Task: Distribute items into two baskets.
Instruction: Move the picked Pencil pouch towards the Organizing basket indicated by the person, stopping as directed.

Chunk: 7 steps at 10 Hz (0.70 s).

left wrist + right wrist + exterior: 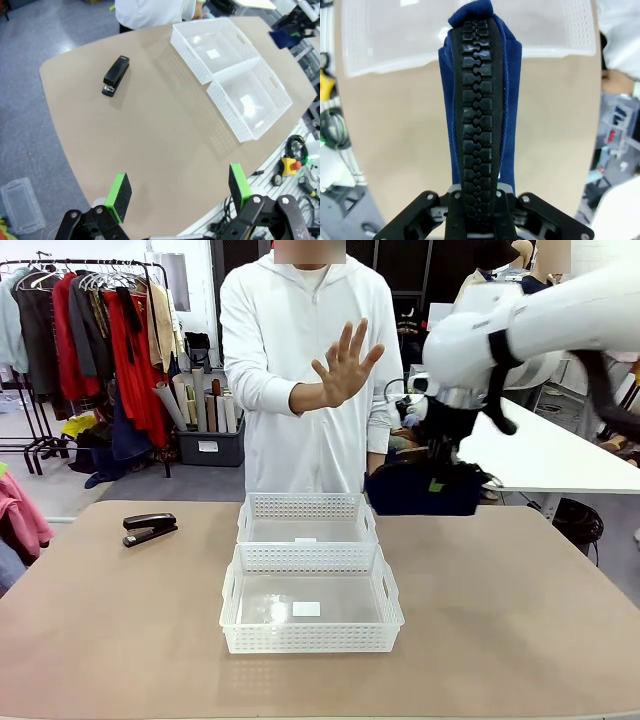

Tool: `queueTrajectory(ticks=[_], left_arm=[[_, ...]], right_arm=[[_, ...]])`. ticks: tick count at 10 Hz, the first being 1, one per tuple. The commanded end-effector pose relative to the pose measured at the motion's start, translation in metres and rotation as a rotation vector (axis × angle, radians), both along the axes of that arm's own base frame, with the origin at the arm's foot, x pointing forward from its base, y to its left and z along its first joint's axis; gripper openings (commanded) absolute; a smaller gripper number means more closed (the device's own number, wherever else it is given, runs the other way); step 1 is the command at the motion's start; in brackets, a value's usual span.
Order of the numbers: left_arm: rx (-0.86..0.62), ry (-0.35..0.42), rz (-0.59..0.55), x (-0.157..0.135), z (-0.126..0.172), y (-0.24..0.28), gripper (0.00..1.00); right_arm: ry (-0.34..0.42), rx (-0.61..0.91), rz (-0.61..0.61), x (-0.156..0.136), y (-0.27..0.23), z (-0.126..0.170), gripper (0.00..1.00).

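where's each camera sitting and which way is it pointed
Front: fixed on the robot's side, facing across the table at the person; right arm enters from the right, right hand shut on the pouch.
Left wrist: high over the table's edge, looking down past the open left hand at stapler and baskets.
Right wrist: looking down along the right hand and held pouch at one of the baskets.
Shared: front and left wrist both show stapler, baskets and pouch.
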<state>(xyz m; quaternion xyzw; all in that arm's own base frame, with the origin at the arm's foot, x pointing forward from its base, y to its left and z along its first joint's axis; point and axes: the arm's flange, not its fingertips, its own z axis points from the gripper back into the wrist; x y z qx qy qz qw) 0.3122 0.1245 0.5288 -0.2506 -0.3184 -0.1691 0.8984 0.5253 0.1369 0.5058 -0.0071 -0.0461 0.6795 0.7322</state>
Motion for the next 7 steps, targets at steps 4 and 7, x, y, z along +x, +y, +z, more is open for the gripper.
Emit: queueTrajectory(ticks=[4,7], left_arm=[[-0.002,-0.002,-0.001,-0.0005,0.0002,0.0,1.0],[-0.002,-0.002,-0.001,-0.0005,0.0002,0.0,1.0]], right_arm=[[-0.001,0.08,0.041,-0.0419,-0.0358,0.0175,0.0],[0.015,0.055,0.012,-0.0475,-0.04,0.0217,0.0]])
